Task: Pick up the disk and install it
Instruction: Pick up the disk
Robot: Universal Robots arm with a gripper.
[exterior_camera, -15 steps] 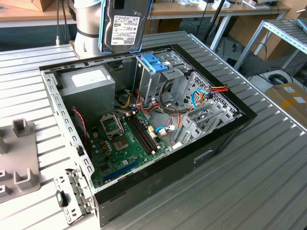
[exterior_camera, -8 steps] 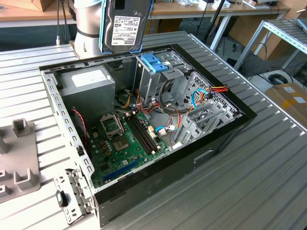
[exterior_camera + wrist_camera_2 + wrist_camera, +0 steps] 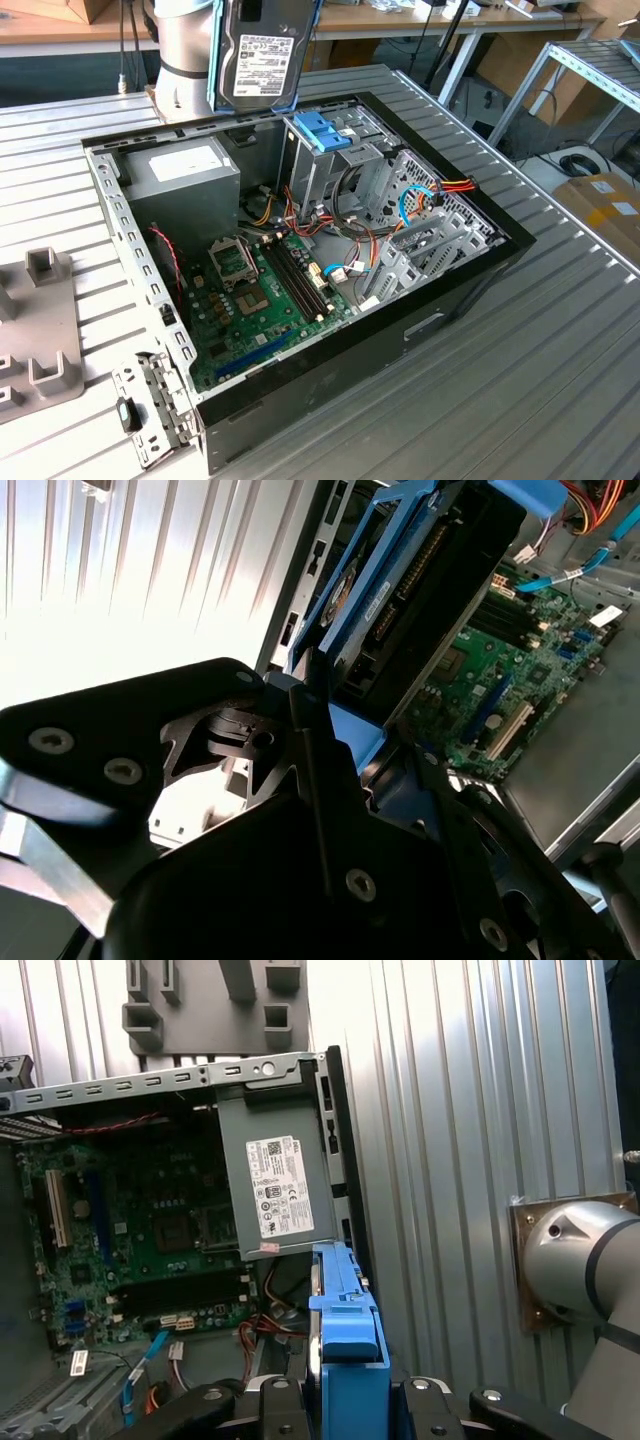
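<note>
Exterior view: one disk (image 3: 262, 55) hangs upright in the air, its white label facing this camera and its blue frame showing along both side edges.
Disk's place: over the far rim of the open computer case (image 3: 440, 300), clear of it, just in front of the arm (image 3: 185, 50) and above the blue latch (image 3: 322, 130).
Pincer: in the first wrist view the pincer (image 3: 347, 1388) is pressed onto the disk (image 3: 345, 1340), one black finger (image 3: 285, 1392) against each side of the blue frame; the second wrist view shows the disk (image 3: 420, 590) held edge-on above the case.
Computer case: one, lid off, lying flat on the ribbed metal worktop (image 3: 520, 380).
Inside the case: one grey metal box (image 3: 180, 170) with a white label in the far corner, one green circuit board (image 3: 265, 295) on the floor, one blue latch on its silver cage, and loose red, orange and blue wires.
Arm: one, its silver base bolted to the worktop beside the case.
Beside the case: one grey plate (image 3: 35, 340) with raised blocks, at the exterior view's left.
</note>
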